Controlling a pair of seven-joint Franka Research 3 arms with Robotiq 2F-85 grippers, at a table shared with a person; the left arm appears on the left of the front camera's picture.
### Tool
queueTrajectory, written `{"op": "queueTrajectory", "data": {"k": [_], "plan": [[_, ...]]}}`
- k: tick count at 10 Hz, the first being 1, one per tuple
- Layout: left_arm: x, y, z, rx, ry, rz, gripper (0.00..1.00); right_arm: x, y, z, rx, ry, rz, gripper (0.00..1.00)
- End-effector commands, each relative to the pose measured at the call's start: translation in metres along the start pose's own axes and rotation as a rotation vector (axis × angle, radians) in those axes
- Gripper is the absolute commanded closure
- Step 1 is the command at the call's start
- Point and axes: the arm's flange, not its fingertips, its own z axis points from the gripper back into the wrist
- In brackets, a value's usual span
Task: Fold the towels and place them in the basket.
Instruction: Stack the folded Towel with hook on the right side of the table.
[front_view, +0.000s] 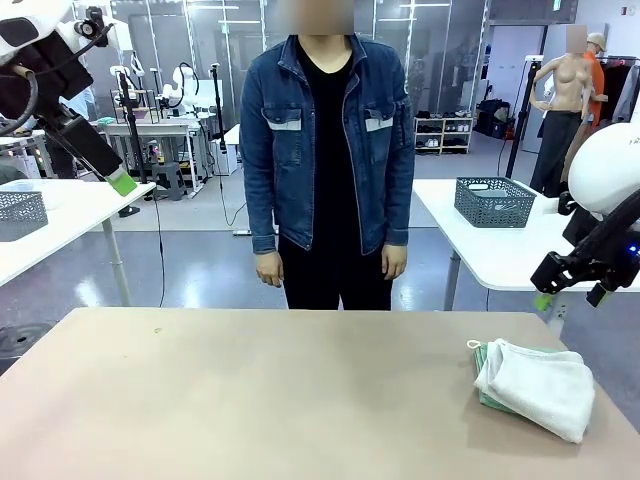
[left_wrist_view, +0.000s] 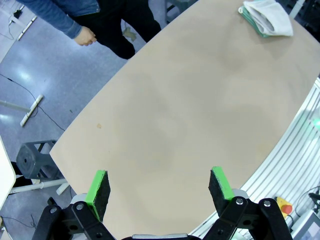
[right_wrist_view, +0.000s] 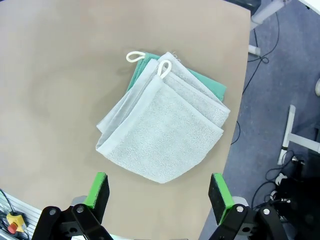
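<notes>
Both the left tool (left_wrist_view: 160, 187) and the right tool (right_wrist_view: 160, 192) hang wide open and empty above the desk (front_view: 250, 400), the right over the stacked towels (right_wrist_view: 165, 135).

A person in a denim jacket (front_view: 328, 130) over black clothes stands at the far edge of the tan bench (front_view: 250, 400), arms hanging down. Behind, on the right, a white table (front_view: 480, 245) carries a grey mesh crate (front_view: 494, 201); another grey crate (front_view: 20, 214) sits on a white table (front_view: 70, 215) at the left. Farther back stands a low shelf of shoes (front_view: 443, 133). The floor (front_view: 190, 270) is glossy grey-blue, with a black cable (front_view: 158, 245) trailing down across it.
</notes>
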Motion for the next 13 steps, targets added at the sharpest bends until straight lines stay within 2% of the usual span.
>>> {"op": "queueTrajectory", "data": {"k": [1, 2, 3, 4, 7, 9, 11, 13], "plan": [[0.0, 0.0, 0.0, 0.0, 0.0, 0.0, 0.0, 0.0, 0.0, 0.0, 0.0, 0.0, 0.0, 0.0], [0.02, -0.004, 0.024, 0.006, -0.028, -0.04, 0.0, -0.008, 0.009, 0.036, -0.053, -0.096, 0.063, 0.0], [0.031, 0.002, 0.049, 0.002, -0.025, -0.002, 0.0, -0.016, 0.017, 0.081, -0.08, -0.156, 0.175, 0.0], [0.03, 0.007, 0.063, 0.009, -0.04, 0.017, 0.0, -0.024, 0.025, 0.119, -0.087, -0.18, 0.25, 0.0], [0.016, 0.02, 0.061, 0.089, -0.004, 0.039, 0.0, -0.054, 0.058, 0.203, 0.003, -0.215, 0.419, 0.0], [0.007, 0.033, 0.055, 0.138, -0.016, 0.086, 0.0, -0.079, 0.08, 0.238, 0.038, -0.185, 0.459, 0.0], [-0.002, 0.038, 0.043, 0.176, -0.008, 0.096, 0.0, -0.098, 0.101, 0.253, 0.081, -0.127, 0.452, 0.0], [-0.014, 0.041, 0.034, 0.186, 0.009, 0.101, 0.0, -0.108, 0.115, 0.262, 0.076, -0.133, 0.452, 0.0]]}}
